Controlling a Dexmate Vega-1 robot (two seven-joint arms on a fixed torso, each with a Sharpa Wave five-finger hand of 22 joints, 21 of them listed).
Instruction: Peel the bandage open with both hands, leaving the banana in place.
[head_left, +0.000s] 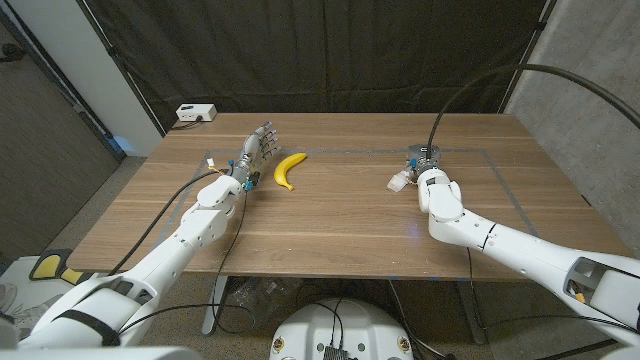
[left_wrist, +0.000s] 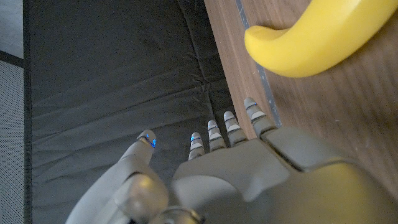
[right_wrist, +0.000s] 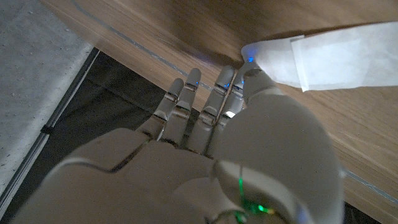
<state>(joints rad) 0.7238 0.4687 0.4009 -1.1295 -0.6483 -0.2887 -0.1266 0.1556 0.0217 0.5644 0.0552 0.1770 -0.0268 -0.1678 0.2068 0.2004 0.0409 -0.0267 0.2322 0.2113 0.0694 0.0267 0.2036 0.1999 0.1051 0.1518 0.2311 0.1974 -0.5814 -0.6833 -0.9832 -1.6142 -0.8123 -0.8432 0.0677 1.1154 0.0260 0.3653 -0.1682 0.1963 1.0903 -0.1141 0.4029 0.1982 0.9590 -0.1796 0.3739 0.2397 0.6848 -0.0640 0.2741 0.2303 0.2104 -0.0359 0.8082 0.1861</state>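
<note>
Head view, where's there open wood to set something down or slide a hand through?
The widest bare patch lies between the curved yellow banana and the white paper-wrapped bandage. The wooden table's near strip, between both forearms, is also free. It is crowded where the left hand stands beside the banana, and where the right hand touches the bandage.

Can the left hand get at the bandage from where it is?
Probably not directly: the left hand stands beside the banana, which lies between it and the bandage, already at the right hand.
</note>
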